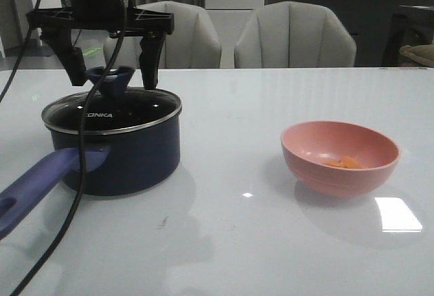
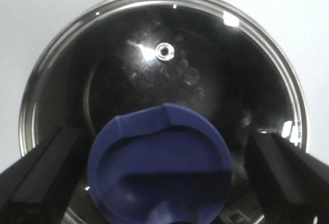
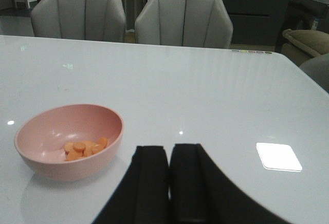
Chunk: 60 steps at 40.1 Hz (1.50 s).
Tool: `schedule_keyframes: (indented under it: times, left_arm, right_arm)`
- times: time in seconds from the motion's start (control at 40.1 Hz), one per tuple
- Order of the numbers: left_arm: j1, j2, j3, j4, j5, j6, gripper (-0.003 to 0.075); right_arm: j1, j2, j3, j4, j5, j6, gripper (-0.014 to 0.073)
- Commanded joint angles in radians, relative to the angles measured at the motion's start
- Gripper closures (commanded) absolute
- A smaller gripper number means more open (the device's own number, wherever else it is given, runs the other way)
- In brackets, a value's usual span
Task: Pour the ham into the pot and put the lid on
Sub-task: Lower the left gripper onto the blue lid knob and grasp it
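The dark navy pot (image 1: 129, 160) stands at the left of the table, its purple-blue handle (image 1: 41, 177) pointing toward the front left. The glass lid (image 1: 112, 114) lies on the pot with its blue knob (image 1: 110, 77) up. My left gripper (image 1: 112, 79) hangs open over the lid, one finger on each side of the knob (image 2: 159, 167) and neither touching it. The ham (image 1: 346, 163) lies as orange slices in the pink bowl (image 1: 339, 174) at the right. In the right wrist view my right gripper (image 3: 169, 149) is shut and empty, a little to the side of the bowl (image 3: 103, 162) with the ham (image 3: 85, 148).
A black cable (image 1: 81, 174) from the left arm drapes down across the front of the pot. Two grey chairs (image 1: 295, 34) stand behind the table's far edge. A bright light patch (image 1: 400, 214) reflects on the table right of the bowl.
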Motion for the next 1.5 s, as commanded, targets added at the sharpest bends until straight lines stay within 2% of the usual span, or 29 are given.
schedule_keyframes:
  times: [0.0,0.699,0.824,0.974,1.198,1.348,1.473]
  left_arm:
    - [0.008,-0.054,-0.033,0.012,0.016,-0.014,0.0086]
    - [0.030,-0.005,-0.033,-0.063,0.010,-0.011,0.0090]
    - [0.030,-0.005,-0.033,-0.060,0.030,-0.011,0.0159]
    - [0.030,-0.005,-0.033,-0.059,0.030,-0.011,0.0294]
    - [0.030,-0.005,-0.033,-0.067,0.030,-0.011,0.0441]
    - [0.030,-0.009,-0.033,-0.069,0.030,-0.011,0.0497]
    - [0.031,-0.023,-0.033,-0.069,0.030,-0.011,0.0505]
  right_arm:
    - [-0.006,-0.021,-0.005,-0.012,-0.083,-0.006,0.0433]
    - [-0.006,-0.021,-0.005,-0.012,-0.083,-0.006,0.0433]
    - [-0.006,-0.021,-0.005,-0.012,-0.083,-0.006,0.0433]
    - [-0.006,-0.021,-0.005,-0.012,-0.083,-0.006,0.0433]
    - [-0.006,-0.021,-0.005,-0.012,-0.083,-0.006,0.0433]
    - [-0.006,-0.021,-0.005,-0.012,-0.083,-0.006,0.0433]
    - [-0.006,-0.021,-0.005,-0.012,-0.083,-0.006,0.0433]
